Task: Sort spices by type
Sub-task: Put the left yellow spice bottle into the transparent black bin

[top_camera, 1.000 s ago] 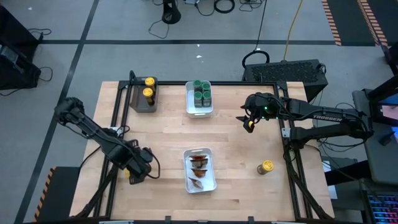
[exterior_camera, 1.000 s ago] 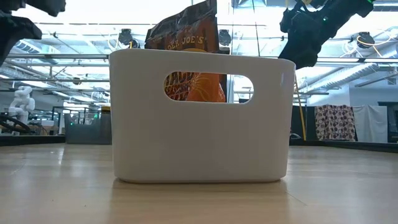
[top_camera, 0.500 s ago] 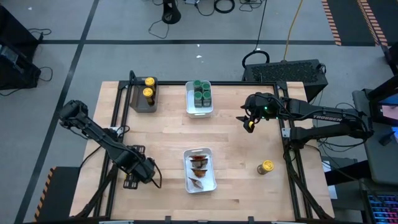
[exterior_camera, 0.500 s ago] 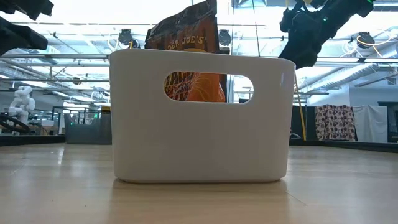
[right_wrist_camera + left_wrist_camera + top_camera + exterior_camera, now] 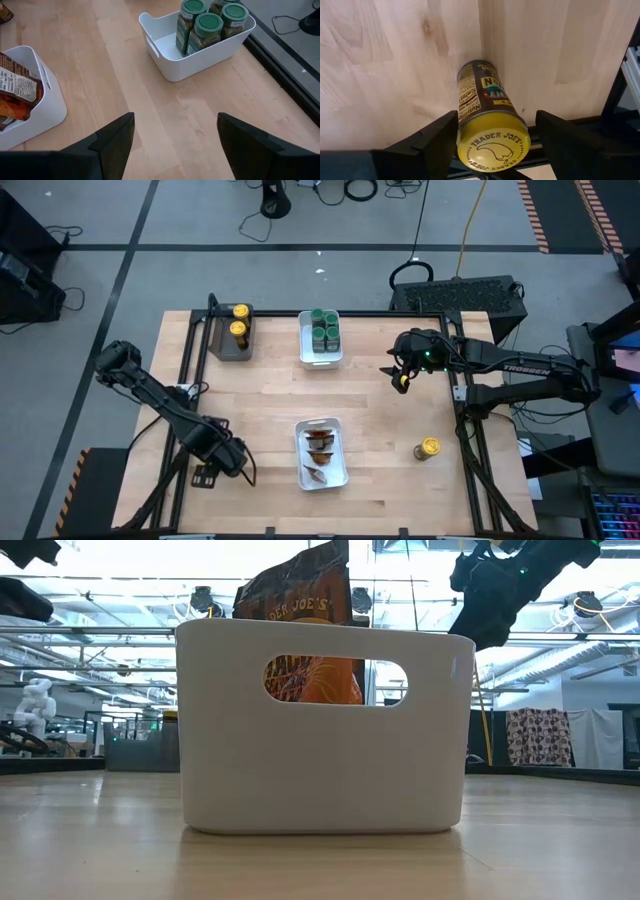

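A yellow-lidded jar stands upright at the table's near left edge, lid toward the left wrist camera. My left gripper is open with one finger on each side of it. My right gripper hangs open and empty above the table's right half. Another yellow-lidded jar stands upright near the right edge. Two more stand in the dark grey tray. Green-lidded jars fill the far white bin. Brown-orange packets stand in the near white bin. My left gripper straddles the near left jar near its lid, the fingers pointing down. One finger sits right against the jar's side, and I cannot tell whether it touches. The other finger stands apart from it. The jar rests on the table.
The table's black frame rail runs right beside the near left jar. Bare wood stretches between the tray, the two bins and the right arm. The near bin blocks most of the low view.
My left gripper has shifted a little toward the table's near edge, over the near left jar. The right arm has kept still.
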Controlling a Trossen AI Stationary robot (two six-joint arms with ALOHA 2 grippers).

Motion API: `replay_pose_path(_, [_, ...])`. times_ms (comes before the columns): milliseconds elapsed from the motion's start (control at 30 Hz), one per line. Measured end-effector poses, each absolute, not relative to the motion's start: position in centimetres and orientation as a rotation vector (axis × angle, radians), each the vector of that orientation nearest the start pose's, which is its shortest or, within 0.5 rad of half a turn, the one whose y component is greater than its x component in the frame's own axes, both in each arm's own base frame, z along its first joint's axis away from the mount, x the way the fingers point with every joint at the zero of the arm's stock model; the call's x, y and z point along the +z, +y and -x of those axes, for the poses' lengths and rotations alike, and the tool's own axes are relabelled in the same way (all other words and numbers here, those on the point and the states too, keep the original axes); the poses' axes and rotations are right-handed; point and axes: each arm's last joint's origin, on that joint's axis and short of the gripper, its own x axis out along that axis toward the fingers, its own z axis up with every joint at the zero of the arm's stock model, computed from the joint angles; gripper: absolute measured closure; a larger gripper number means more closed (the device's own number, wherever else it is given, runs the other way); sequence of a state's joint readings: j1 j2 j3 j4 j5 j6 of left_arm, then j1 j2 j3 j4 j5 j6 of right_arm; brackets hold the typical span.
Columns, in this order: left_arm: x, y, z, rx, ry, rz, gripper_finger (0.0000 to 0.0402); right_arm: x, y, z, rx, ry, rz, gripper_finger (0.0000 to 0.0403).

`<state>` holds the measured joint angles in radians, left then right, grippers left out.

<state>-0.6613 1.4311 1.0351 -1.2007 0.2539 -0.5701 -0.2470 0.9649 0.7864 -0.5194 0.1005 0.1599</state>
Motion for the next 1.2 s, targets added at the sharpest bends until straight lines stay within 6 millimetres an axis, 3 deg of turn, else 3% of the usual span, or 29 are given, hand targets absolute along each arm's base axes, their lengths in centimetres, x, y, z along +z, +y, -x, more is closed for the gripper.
replay_pose_path(767, [23.1, -15.3, -16.0, -0.199, 1.804, -0.015, 0.0132, 27.4, -5.1, -18.9, -0.39, 0.671, -0.208, 0.0135])
replay_pose_path(1200, [23.1, -15.3, -15.9, -0.199, 1.807, -0.017, 0.0132, 27.4, -5.1, -18.9, -0.39, 0.671, -0.207, 0.0135])
